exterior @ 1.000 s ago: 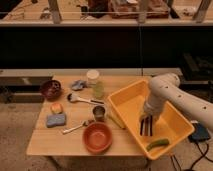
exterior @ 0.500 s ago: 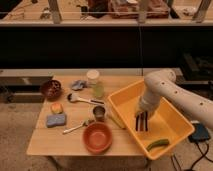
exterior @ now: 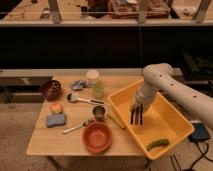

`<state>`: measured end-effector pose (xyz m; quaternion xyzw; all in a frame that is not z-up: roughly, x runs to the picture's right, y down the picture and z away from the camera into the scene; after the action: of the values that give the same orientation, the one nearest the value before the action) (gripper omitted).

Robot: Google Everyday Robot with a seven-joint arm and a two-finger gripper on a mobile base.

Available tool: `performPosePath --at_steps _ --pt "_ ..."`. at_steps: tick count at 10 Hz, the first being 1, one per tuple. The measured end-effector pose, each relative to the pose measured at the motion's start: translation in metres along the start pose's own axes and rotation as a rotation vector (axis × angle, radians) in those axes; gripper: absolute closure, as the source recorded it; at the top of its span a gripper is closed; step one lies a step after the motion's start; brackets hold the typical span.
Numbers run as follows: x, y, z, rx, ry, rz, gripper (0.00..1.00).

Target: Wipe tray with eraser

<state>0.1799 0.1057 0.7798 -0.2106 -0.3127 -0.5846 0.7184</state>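
**A:** Where does the eraser sit relative to the gripper?

**B:** A striped dark block shows between the gripper's fingers, so the eraser can be placed by sight. It is at the gripper (exterior: 136, 119), whose two dark fingers (exterior: 132, 117) point straight down onto the floor of the tray (exterior: 170, 131).

**A:** Are the fingers holding it, then?

**B:** They stand apart, with a gap between them, only part open. The eraser fills the gap.

**A:** So what does the next move turn on?

**B:** Probably the tray's long axis. It runs from behind and left of the gripper towards the front right corner, so a wipe would likely sweep along that line. Most of the bare floor lies to the gripper's right and forward.

**A:** Anything in the way?

**B:** A green cucumber (exterior: 158, 144) lies ahead of the gripper, near the front wall, apart from the fingers.
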Motion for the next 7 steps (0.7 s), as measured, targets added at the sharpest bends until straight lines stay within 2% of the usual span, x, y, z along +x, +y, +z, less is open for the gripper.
performPosePath --at_steps 3,7 --pt "0.013 0.016 0.004 0.001 -0.017 0.039 0.56" --pt "0.022 0.067 0.029 -0.013 -0.063 0.146 0.56"
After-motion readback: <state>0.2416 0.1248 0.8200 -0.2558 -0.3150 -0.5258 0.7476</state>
